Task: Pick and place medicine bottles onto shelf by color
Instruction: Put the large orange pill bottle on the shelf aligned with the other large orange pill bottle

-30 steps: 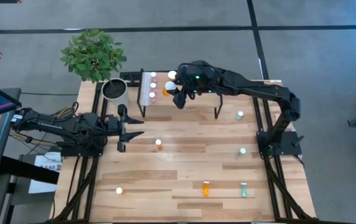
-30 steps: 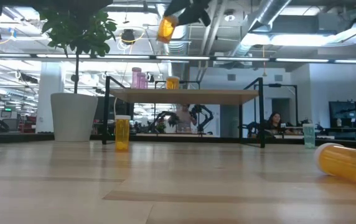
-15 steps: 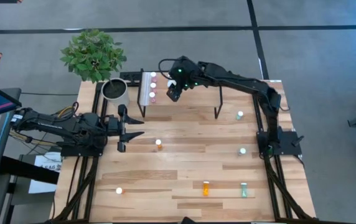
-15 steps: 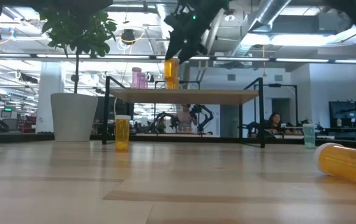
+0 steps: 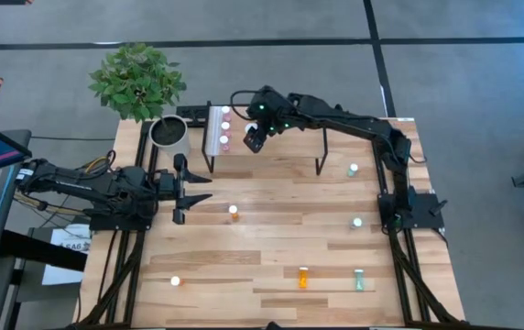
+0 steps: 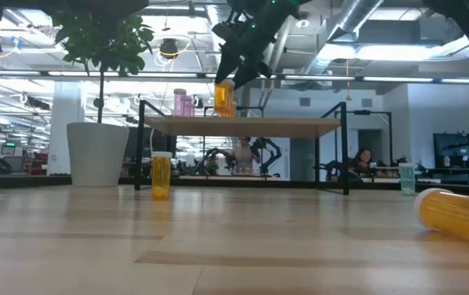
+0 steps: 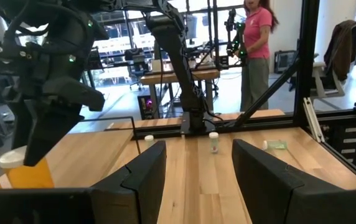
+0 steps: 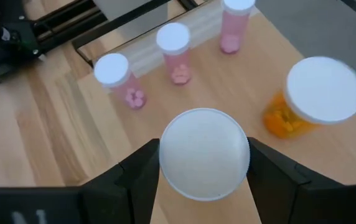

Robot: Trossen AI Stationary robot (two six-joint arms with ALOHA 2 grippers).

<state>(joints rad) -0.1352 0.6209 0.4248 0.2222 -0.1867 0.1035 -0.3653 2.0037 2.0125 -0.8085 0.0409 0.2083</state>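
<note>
Since a second ago the right arm has swung from over the shelf's middle toward its white-strip end and come down, bringing its orange bottle (image 6: 224,97) from high in the air to the shelf top.

Nearest in the low view, an orange bottle (image 6: 457,216) lies on its side on the surface (image 5: 271,247), with a green one (image 5: 359,280) beside it in the high view and a white-capped bottle (image 5: 175,281) off toward the left edge. Further in, an orange bottle (image 6: 161,175) stands upright mid-surface, in front of the left jaws (image 5: 180,187), which hang spread and hold nothing; that arm waits at the surface's left side. Two pale green bottles (image 5: 357,222) (image 5: 353,170) stand on the right side.

Beyond these is the shelf (image 6: 243,125). The right jaws (image 8: 204,163) are over its plant end, closed on the white-capped orange bottle (image 8: 204,160), which stands upright with its base at the shelf top. Just beside it stands another large orange bottle (image 8: 310,98). Three pink bottles (image 8: 177,53) stand in a row by the white strip (image 5: 212,131).

A plant pot (image 5: 169,134) sits just past the shelf's end. A person (image 7: 257,43) stands in the room behind.
</note>
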